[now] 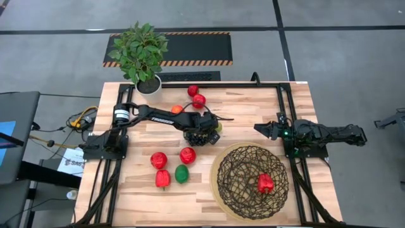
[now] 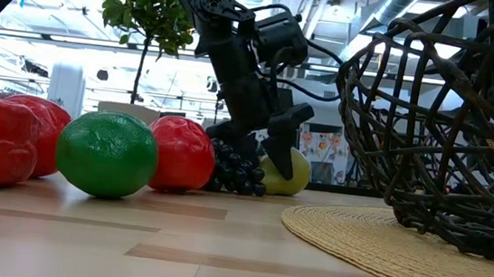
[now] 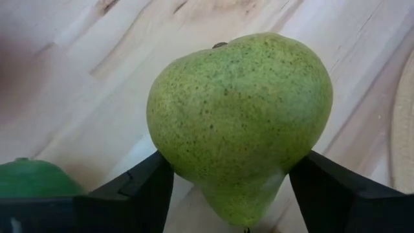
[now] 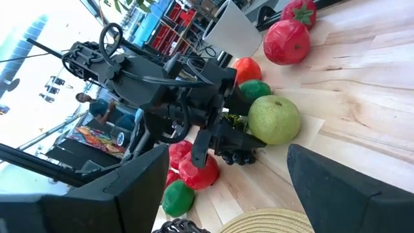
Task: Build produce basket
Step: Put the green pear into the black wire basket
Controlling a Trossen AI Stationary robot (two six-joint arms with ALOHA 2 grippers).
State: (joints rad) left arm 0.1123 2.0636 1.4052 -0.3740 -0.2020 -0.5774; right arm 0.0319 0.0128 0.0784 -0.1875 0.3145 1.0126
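A green pear [image 3: 239, 116] lies on the table beside dark grapes [image 1: 198, 137], mid-table; it also shows in the low view [image 2: 287, 171]. My left gripper [image 3: 229, 175] is open, low over the table, one finger on each side of the pear's narrow end. The mesh basket [image 1: 234, 158] stands near right on its tan rim and holds one red pepper [image 1: 266, 183]. My right gripper [image 1: 259, 128] is open and empty at the right, above the table. My left gripper has its fingers [image 3: 145, 191] on either side of the pear's lower, narrow part [image 3: 174, 162], which rests on the table. I cannot tell whether they touch it.
Two red fruits [image 1: 159, 159], a red pepper [image 1: 162, 178] and a green lime [image 1: 182, 173] lie near left. Two red fruits [image 1: 197, 98] and an orange [image 1: 176, 109] lie at the far side. A second lime [image 3: 26, 178] is beside the pear. A potted plant [image 1: 142, 54] stands at the far edge.
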